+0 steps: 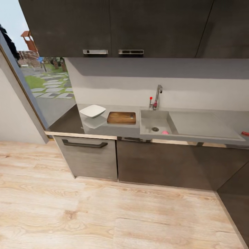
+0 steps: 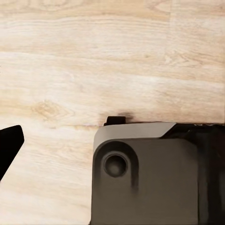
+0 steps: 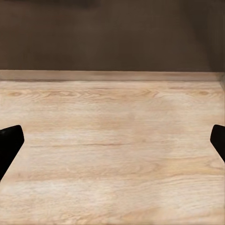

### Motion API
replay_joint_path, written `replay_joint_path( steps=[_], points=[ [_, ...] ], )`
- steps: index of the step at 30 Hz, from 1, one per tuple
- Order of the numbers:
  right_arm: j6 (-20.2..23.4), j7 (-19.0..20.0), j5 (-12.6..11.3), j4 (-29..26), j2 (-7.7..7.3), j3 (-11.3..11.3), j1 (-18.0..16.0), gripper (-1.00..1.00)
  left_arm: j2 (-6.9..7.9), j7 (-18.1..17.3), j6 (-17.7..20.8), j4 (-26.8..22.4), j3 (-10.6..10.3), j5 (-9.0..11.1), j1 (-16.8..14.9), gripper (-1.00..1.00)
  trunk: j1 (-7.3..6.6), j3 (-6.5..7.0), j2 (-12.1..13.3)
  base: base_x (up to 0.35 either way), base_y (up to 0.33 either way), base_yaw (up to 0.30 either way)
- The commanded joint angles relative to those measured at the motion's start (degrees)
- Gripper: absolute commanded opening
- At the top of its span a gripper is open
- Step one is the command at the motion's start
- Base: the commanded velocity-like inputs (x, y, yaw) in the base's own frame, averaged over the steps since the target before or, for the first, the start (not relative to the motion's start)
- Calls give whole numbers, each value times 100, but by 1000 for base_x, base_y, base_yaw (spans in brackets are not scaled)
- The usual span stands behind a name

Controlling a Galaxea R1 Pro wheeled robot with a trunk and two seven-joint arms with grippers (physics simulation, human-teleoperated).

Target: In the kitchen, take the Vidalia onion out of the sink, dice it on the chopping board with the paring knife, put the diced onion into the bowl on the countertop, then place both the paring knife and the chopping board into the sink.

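Lying in sink [image 1: 148, 121] — onion [image 1: 165, 132]; right gripper [image 3: 112, 140] spread, floor-level.

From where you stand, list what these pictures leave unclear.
- Onion in the sink, head view: a small pink blob, too small to identify.
- Red object on the countertop: cut by the picture's edge; possibly the knife.
- Left gripper, left wrist view: one fingertip visible, so its opening is unclear.

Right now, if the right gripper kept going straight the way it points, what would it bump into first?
Probably the wooden floor. The right gripper is open with nothing between its fingertips, aimed down at the planks. The dark cabinet front lies farther off; depth is hard to judge.
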Motion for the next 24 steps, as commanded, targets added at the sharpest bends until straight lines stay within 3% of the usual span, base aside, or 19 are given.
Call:
replay_joint_path(
  steps=[1,11,19,24],
  points=[
    [-11,-54,61,3,1,-9,-4,100,16,46,-19,2,-49,36,-4,100,1,2,-4,0,0,0],
    [-11,-55,60,3,1,-18,-4,100,43,47,-28,3,-49,41,-3,100,1,92,-4,0,-2,0],
    [-5,-55,60,3,-6,-24,-4,100,38,47,-25,6,-49,45,-3,100,1,160,-4,67,-237,-111],
    [-5,-55,60,3,-4,-20,-4,100,44,47,-28,3,-49,43,-4,100,1,201,-4,18,-60,-146]
  ],
)
